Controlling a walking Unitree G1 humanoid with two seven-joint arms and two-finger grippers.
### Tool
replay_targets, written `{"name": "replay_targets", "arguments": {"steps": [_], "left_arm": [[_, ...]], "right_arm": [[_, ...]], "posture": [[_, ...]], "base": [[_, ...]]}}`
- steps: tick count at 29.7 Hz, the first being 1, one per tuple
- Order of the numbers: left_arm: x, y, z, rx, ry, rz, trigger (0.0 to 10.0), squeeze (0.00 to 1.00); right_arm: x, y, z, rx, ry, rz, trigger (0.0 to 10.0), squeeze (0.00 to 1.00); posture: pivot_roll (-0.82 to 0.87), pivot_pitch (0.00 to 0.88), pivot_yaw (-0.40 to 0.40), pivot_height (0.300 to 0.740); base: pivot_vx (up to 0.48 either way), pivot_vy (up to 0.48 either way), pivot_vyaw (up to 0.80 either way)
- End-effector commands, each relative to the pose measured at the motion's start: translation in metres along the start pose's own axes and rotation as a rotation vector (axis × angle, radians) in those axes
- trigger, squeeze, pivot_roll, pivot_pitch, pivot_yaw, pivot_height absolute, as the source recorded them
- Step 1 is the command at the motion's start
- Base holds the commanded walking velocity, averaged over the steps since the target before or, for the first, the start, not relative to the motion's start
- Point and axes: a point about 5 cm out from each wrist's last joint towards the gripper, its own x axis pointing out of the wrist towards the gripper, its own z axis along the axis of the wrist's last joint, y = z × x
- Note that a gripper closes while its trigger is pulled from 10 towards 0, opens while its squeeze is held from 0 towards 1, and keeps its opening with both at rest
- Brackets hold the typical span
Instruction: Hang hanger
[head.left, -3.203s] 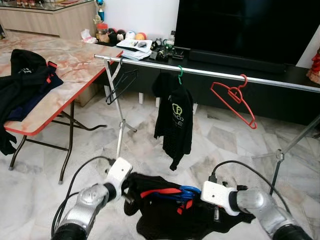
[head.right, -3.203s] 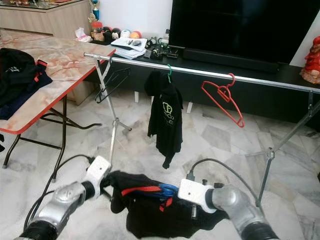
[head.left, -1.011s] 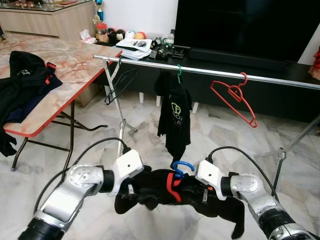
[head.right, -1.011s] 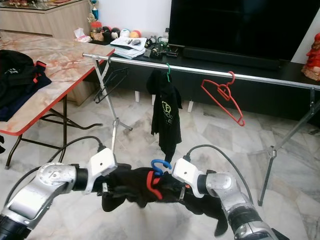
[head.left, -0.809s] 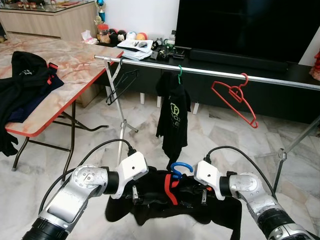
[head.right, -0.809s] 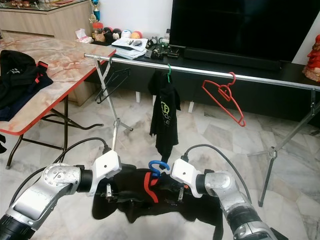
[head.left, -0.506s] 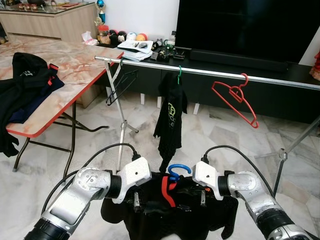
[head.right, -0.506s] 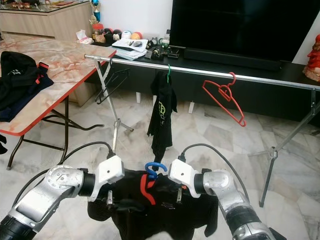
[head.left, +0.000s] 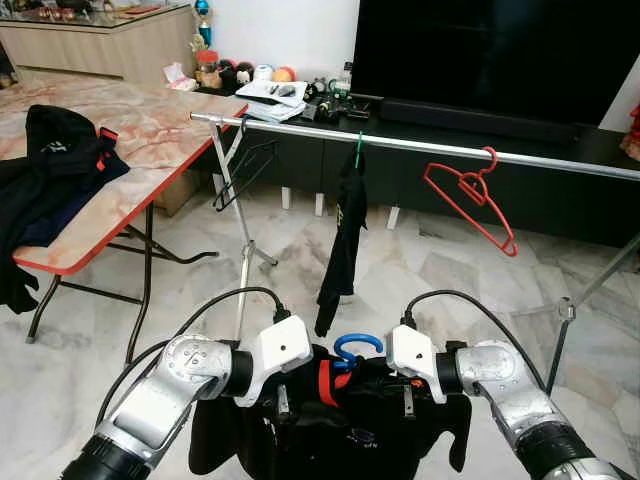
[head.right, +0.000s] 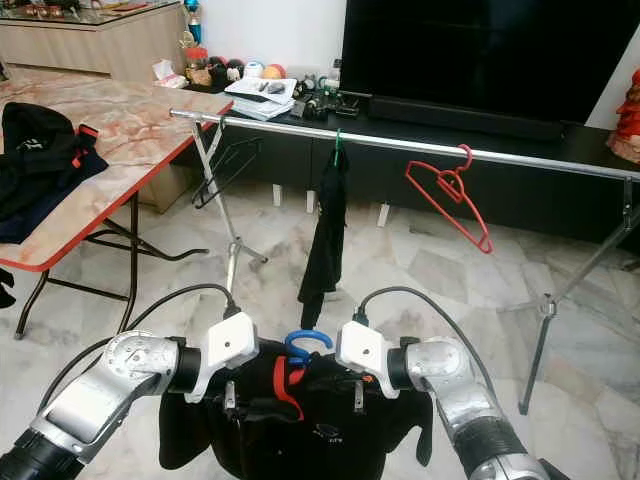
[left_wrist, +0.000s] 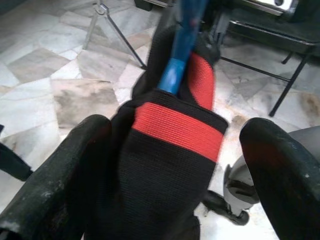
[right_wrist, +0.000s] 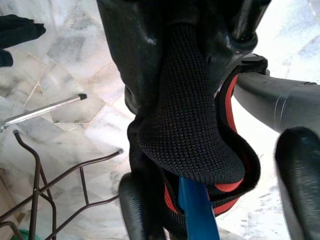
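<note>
The left gripper (head.left: 283, 402) and right gripper (head.left: 404, 396) each clench a shoulder of the black garment (head.left: 340, 430), which is draped on the blue hanger (head.left: 357, 349). Gripped at both ends, the hanger stays level with its hook pointing up, below and in front of the rail (head.left: 420, 146). On the rail, a dark shirt (head.left: 343, 232) hangs directly above the hook, a red hanger (head.left: 470, 200) to its right and a black hanger (head.left: 243, 170) near the left end. The bare stretch to the right of the red hanger looks like the roomiest landing spot.
</note>
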Motion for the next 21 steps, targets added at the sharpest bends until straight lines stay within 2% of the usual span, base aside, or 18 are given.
{"name": "replay_targets", "arguments": {"steps": [1, 14, 15, 16, 17, 21], "left_arm": [[-0.001, 0.004, 0.002, 0.021, 0.020, 0.017, 10.0, 0.00], [0.007, -0.001, -0.001, 0.007, 0.039, 0.001, 10.0, 0.00], [0.007, -0.001, -0.001, 0.007, 0.039, 0.001, 6.5, 0.00], [0.008, -0.001, -0.001, 0.005, 0.038, 0.004, 4.1, 0.00], [0.009, -0.001, -0.001, 0.001, 0.036, 0.009, 0.0, 0.00], [0.009, -0.001, -0.001, -0.002, 0.035, 0.009, 0.0, 0.00]], "right_arm": [[-0.002, -0.004, 0.010, -0.034, -0.036, -0.012, 0.0, 0.00], [0.001, -0.002, 0.018, -0.050, -0.057, 0.004, 0.0, 0.00], [0.001, -0.002, 0.019, -0.050, -0.057, 0.004, 0.0, 0.00], [0.001, -0.002, 0.019, -0.050, -0.058, 0.005, 0.0, 0.00], [0.001, -0.001, 0.019, -0.049, -0.058, 0.008, 0.0, 0.00], [0.001, 0.000, 0.020, -0.049, -0.058, 0.012, 0.0, 0.00]], "posture": [[0.16, 0.030, -0.019, 0.740], [0.16, 0.029, -0.020, 0.740], [0.16, 0.029, -0.020, 0.740], [0.16, 0.029, -0.020, 0.740], [0.16, 0.029, -0.020, 0.740], [0.16, 0.029, -0.020, 0.740]], "base": [[0.000, 0.000, 0.00], [0.000, 0.000, 0.00], [0.000, 0.000, 0.00], [0.000, 0.000, 0.00], [0.000, 0.000, 0.00], [0.000, 0.000, 0.00]]}}
